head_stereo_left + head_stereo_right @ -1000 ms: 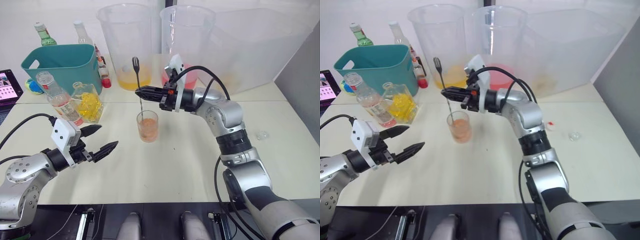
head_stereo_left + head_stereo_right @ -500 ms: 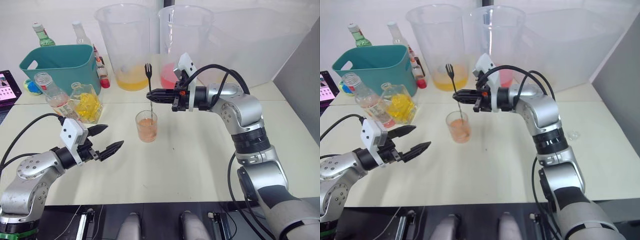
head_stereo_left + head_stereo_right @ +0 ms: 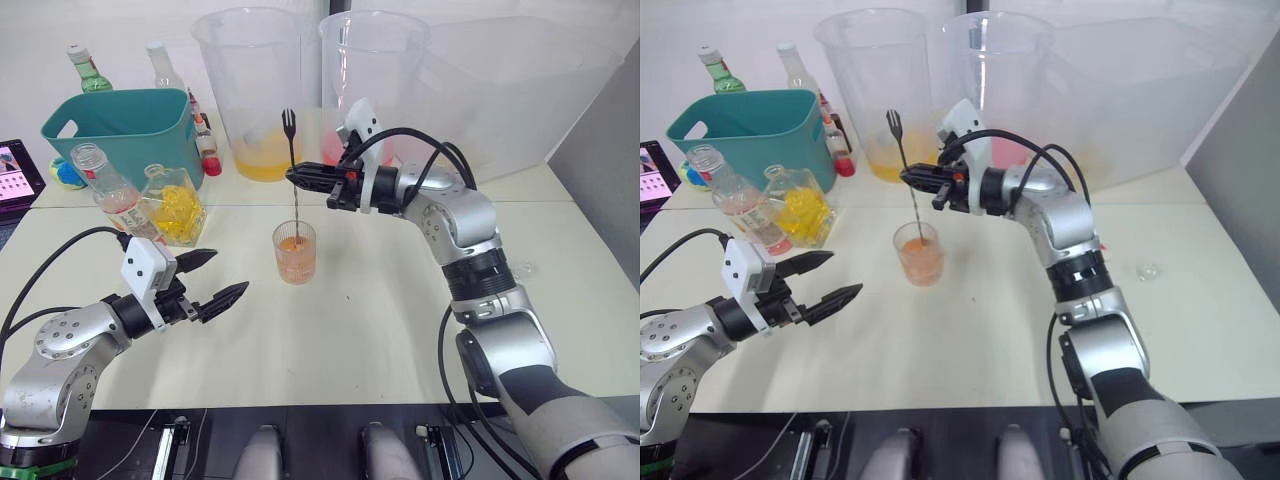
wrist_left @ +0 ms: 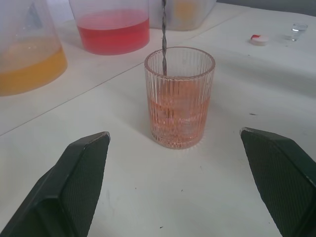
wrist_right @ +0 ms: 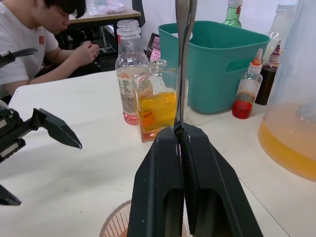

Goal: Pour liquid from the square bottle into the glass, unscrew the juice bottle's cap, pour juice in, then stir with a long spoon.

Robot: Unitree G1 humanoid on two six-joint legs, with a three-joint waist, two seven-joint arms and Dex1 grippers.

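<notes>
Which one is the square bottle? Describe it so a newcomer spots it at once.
Find the big teal plastic tub at the table's far left. Directly in front of it stand two bottles: the short clear glass square bottle with faceted sides, holding yellow liquid, is the one nearer the ribbed glass tumbler. Its neighbour, the slim labelled plastic juice bottle, is taller and holds pink-red juice.

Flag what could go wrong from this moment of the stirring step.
The right gripper pinches the long spoon mid-stem, its lower end inside the glass; a sideways push could tip the glass, which nothing steadies. The left gripper is open and apart from it. The thin stem could also slip in the shut jaws.
</notes>
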